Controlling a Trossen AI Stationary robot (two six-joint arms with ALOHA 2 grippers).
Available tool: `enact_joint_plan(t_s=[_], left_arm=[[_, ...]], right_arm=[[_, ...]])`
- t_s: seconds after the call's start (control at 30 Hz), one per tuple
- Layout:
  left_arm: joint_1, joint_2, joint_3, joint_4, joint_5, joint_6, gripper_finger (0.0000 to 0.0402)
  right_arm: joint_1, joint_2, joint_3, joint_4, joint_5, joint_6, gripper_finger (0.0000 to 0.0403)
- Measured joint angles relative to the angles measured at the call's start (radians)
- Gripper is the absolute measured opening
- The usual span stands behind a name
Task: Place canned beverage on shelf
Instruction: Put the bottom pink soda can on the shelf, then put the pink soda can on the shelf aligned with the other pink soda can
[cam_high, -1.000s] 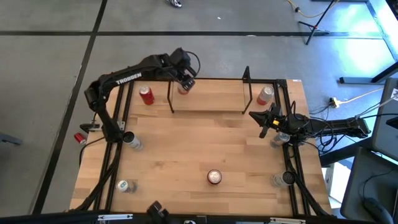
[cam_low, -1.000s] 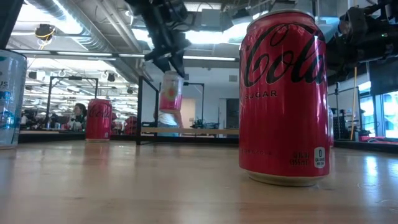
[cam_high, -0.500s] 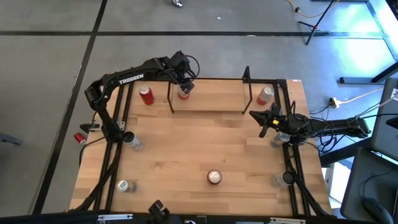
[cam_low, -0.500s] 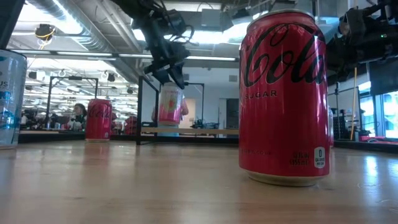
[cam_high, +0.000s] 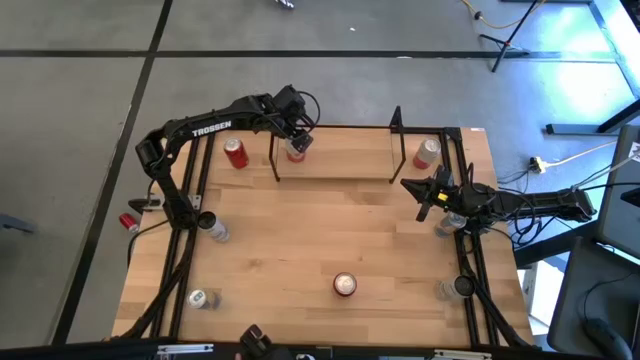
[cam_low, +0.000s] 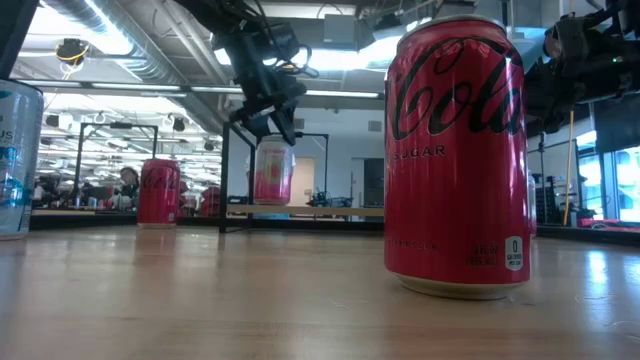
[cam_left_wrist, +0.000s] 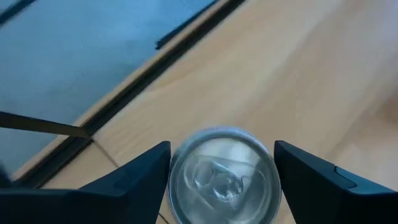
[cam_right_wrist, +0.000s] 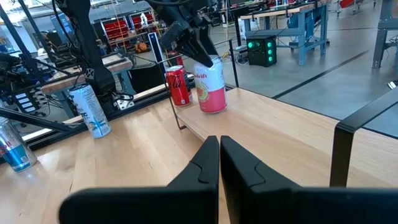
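Observation:
A pink-and-white can (cam_high: 295, 149) stands upright on its base at the left end of the shelf (cam_high: 335, 157), a low light-wood board with black rod frames at the table's far edge. It also shows in the low view (cam_low: 273, 172) and the right wrist view (cam_right_wrist: 211, 90). My left gripper (cam_high: 297, 137) is over the can, pointing down, part open around its top. My right gripper (cam_high: 420, 193) is shut and empty, hovering right of the shelf; its fingers (cam_right_wrist: 219, 143) lie together. My left gripper has opened wider around the pink can's upper end, one finger on each side of the rim (cam_left_wrist: 177, 168). The fingers come from above, pointing down. The can stands upright with its base on the shelf board (cam_low: 330, 211).
A red cola can (cam_high: 235, 153) stands left of the shelf, and a red-and-white can (cam_high: 426, 152) right of it. Another red cola can (cam_high: 344, 285) stands near the front edge, large in the low view (cam_low: 458, 160). Silver cans (cam_high: 212, 227) (cam_high: 457, 288) stand along both side rails.
My left gripper has come down with the pink can. The can hung tilted above the shelf board before; now it stands upright on the board's left end.

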Motion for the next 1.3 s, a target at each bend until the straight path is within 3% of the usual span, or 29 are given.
enact_joint_plan(t_s=[0.17, 0.37, 0.5, 0.73, 0.83, 1.0, 1.2, 1.3], left_arm=[[0.000, 0.000, 0.006, -0.007, 0.033, 0.044, 0.0287], [0.000, 0.000, 0.096, -0.020, 0.025, 0.048, 0.0290], [-0.008, 0.000, 0.208, -0.056, 0.048, 0.073, 0.0290], [-0.039, -0.007, 0.308, -0.114, 0.064, 0.190, 0.0290], [-0.039, -0.014, 0.308, -0.119, 0.109, 0.257, 0.0290], [-0.013, -0.043, 0.308, -0.142, 0.203, 0.333, 0.0290], [0.020, -0.081, 0.308, -0.141, 0.308, 0.386, 0.0290], [0.022, -0.094, 0.308, -0.144, 0.313, 0.424, 0.0290]], right_arm=[[0.000, 0.000, 0.000, 0.001, 0.001, 0.000, 0.0022], [0.000, 0.000, 0.046, -0.039, 0.009, -0.006, 0.0106], [0.000, 0.006, 0.168, -0.219, 0.127, -0.034, 0.0169], [-0.011, 0.140, 0.454, -0.585, 0.444, 0.013, 0.0251], [-0.082, 0.236, 0.557, -0.694, 0.473, 0.078, 0.0269], [-0.311, 0.408, 0.687, -0.830, 0.337, 0.141, 0.0275], [-0.631, 0.582, 0.770, -0.917, 0.023, 0.183, 0.0276], [-0.764, 0.642, 0.788, -0.948, -0.140, 0.184, 0.0276]])
